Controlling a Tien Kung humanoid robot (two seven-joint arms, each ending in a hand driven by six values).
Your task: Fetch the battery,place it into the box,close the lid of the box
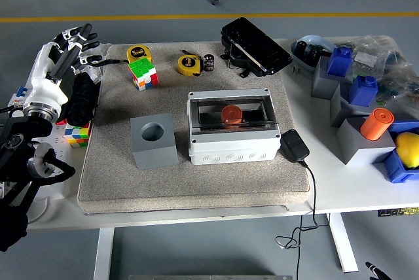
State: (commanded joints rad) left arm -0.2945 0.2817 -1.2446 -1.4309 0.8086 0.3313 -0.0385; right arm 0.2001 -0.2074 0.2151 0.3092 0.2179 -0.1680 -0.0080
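Reading labels fails: print on both tape measures (138, 53) is too small. My left hand (62, 57), fingers spread and empty, hovers upper left. At centre, the orange battery (230, 114) lies inside the grey box (230, 129), its axis unclear, behind the clear lid (230, 113). A grey block (154, 140) sits left.

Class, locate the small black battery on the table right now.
In the head view, the battery stands at the mat's far edge, between the yellow tape measure and the black device.
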